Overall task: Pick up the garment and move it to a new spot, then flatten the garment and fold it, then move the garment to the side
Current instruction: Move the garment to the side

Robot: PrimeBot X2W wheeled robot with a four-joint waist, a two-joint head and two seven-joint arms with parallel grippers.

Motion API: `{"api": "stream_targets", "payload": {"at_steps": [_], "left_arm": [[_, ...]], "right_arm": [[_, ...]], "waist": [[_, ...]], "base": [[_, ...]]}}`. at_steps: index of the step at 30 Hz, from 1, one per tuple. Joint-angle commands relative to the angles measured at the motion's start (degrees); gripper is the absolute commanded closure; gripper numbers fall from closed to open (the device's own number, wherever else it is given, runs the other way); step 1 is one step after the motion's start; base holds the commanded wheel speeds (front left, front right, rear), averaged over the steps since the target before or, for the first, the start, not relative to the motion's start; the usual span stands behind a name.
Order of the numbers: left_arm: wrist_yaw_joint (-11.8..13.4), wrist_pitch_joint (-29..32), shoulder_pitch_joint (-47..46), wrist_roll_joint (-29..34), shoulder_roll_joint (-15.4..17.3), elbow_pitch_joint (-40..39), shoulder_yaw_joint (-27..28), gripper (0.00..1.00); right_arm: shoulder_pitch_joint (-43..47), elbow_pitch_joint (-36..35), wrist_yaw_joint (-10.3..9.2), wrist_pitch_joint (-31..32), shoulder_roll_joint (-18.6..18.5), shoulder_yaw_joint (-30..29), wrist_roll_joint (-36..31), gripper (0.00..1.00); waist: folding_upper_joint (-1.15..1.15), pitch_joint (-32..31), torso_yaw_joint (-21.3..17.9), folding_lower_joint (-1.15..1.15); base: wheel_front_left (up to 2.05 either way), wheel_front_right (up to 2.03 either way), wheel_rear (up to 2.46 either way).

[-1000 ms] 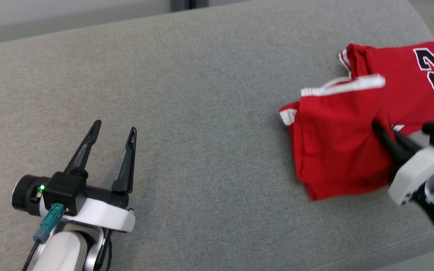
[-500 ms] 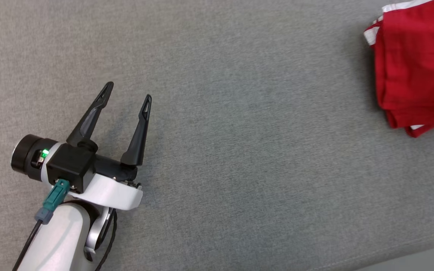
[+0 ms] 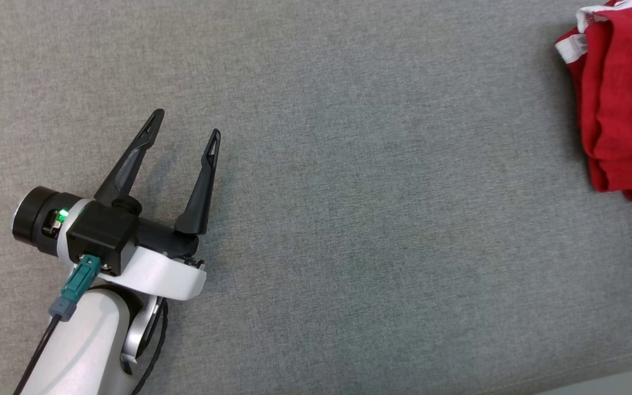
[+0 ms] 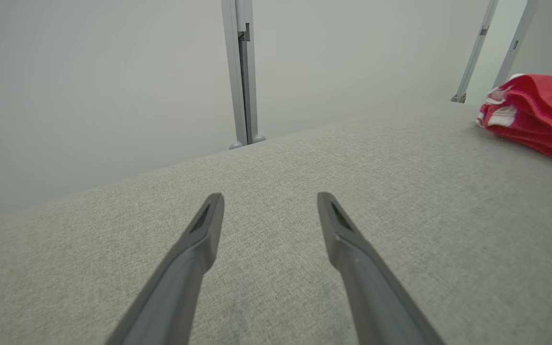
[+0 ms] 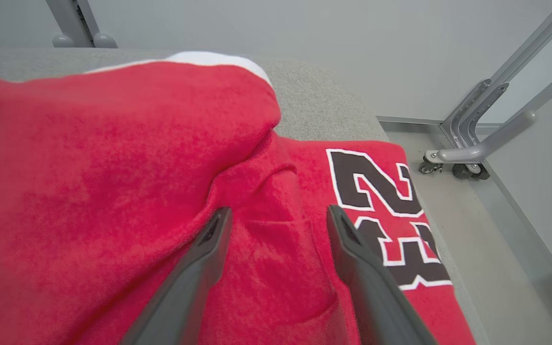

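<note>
Right wrist view shows my right tool point(image 5: 278, 213) hanging over the red jersey point(image 5: 113, 167) with its fingers spread and nothing between them. The jersey lies bunched in loose folds at the right end of the grey bench point(image 3: 349, 219), well apart from my left tool point(image 3: 186, 124), also spread and empty. I judge the cloth light, soft and floppy, so I would pinch the white-trimmed hem point(image 3: 568, 48) rather than the puffy middle.

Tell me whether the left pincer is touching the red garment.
Apart. The head view shows the open left pincer at lower left and the red garment at the far right, with a wide stretch of bare grey surface between them.
</note>
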Motion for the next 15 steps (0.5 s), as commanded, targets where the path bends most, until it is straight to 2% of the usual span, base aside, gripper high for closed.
{"api": "stream_targets", "payload": {"at_steps": [1,7,15], "left_arm": [[0.31,-0.13,0.00,-0.28,0.22,0.25,0.16,0.00],[0.63,-0.55,1.36,-0.99,0.04,1.65,0.03,0.00],[1.84,-1.19,4.64,-2.64,-0.36,2.92,0.70,0.00]], "right_arm": [[0.20,1.24,-0.01,-0.98,0.11,-0.45,0.33,0.00],[3.27,3.70,-0.01,-5.66,3.27,-1.78,1.96,0.00],[10.83,-1.00,0.00,-10.23,7.23,-7.47,0.88,0.00]], "waist": [[0.00,-0.82,-0.47,0.00],[0.00,-4.95,-2.19,0.00],[0.00,-10.84,-3.46,0.00]], "base": [[0.00,0.00,0.00],[0.00,0.00,0.00],[0.00,0.00,0.00]]}}
